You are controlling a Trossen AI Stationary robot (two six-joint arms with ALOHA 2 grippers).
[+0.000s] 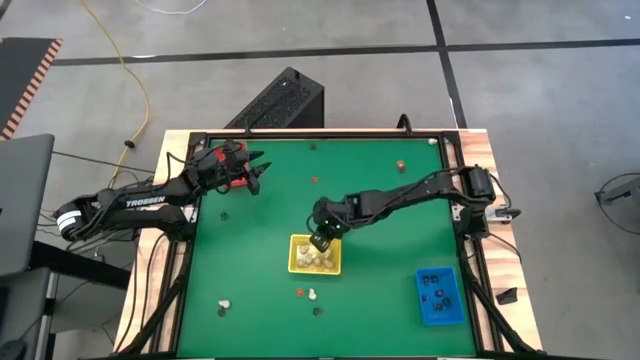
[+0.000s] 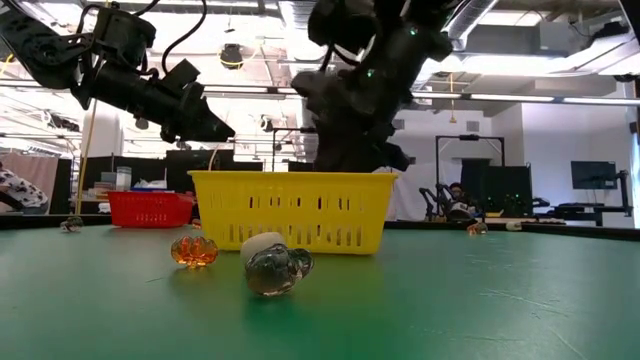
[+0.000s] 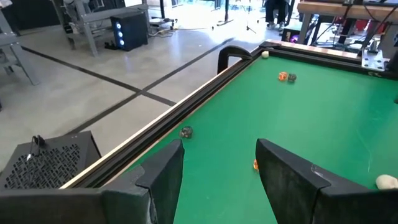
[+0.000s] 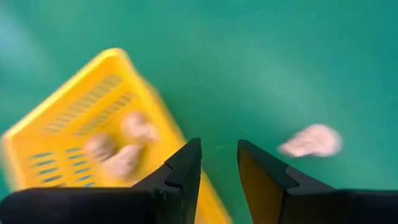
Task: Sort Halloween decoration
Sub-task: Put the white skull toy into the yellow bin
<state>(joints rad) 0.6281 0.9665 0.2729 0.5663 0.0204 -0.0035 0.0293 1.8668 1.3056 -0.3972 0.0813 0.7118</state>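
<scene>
Green table [image 1: 380, 290], black-framed, seen from above.

Yellow tray [image 1: 297, 262]: near the front centre of the table; cream-white trinkets [image 1: 314, 257] inside. In the right wrist view, yellow tray [image 4: 74, 106] with three blurred cream pieces [image 4: 121, 152] in it.

Blue tray [image 1: 455, 300]: front right corner; black trinkets [image 1: 436, 292] inside.

Red tray [image 2: 148, 208]: visible in the low view behind and beside the yellow tray [image 2: 290, 205]; contents hidden.

Right gripper [image 1: 320, 240]: over the far edge of the yellow tray, arm stretched in from the right side. Fingers [image 4: 186, 168] a narrow gap apart, nothing between them; released, empty.

Left gripper [image 1: 258, 175]: raised over the far left part of the table, by the red tray. Fingers [image 3: 165, 177] part open, nothing between them; released.

Loose Halloween decoration on the cloth:
- cream-white piece [image 1: 312, 294] and orange-brown piece [image 1: 300, 292], just in front of the yellow tray; dark piece [image 1: 318, 311] a little nearer the front.
- cream piece [image 1: 225, 303] and dark piece [image 1: 221, 312], front left.
- orange-brown piece [image 1: 400, 165], far right of centre.
- cream piece [image 1: 433, 142], far right corner.
- dark piece [image 1: 224, 212], left side.
- cream piece [image 4: 311, 140], lying apart from the yellow tray in the right wrist view.
- low view, foreground: orange pumpkin [image 2: 194, 250], clear dark skull-like piece [image 2: 278, 270], cream piece [image 2: 262, 242] a little way behind it.
</scene>
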